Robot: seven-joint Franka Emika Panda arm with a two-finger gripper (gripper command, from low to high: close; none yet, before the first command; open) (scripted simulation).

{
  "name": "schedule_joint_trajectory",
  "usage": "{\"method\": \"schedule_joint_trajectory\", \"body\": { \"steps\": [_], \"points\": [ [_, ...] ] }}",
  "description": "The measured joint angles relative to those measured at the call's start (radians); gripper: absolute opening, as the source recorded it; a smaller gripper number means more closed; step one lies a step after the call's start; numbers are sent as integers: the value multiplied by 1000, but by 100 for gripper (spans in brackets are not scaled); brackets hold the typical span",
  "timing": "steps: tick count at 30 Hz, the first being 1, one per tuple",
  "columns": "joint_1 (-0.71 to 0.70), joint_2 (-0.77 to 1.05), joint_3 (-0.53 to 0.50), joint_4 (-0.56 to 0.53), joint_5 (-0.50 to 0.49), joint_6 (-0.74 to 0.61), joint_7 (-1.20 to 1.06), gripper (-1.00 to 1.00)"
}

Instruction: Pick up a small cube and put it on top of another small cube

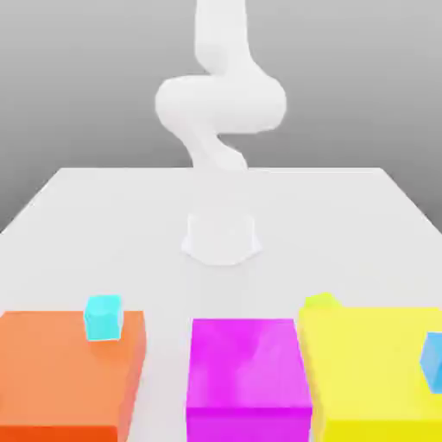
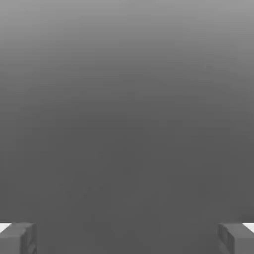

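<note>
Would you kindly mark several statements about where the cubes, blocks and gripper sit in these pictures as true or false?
1. The small cyan cube rests on the big orange block. True.
2. The gripper is shut on the tiny lime cube. False: its fingers stand wide apart with nothing between them.
3. The big magenta block lies between the orange block and the big yellow block. True.
4. The lime cube sits on the magenta block. False: it peeks from behind the yellow block's far edge.
</note>
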Motion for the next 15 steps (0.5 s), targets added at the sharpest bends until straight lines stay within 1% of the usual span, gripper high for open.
{"method": "schedule_joint_trajectory", "body": {
  "steps": [9, 15],
  "points": [
    [145, 259, 113, -288, 94, 228, 33, 0],
    [246, 458, 226, -499, 133, 400, 80, 0]
  ]
}}
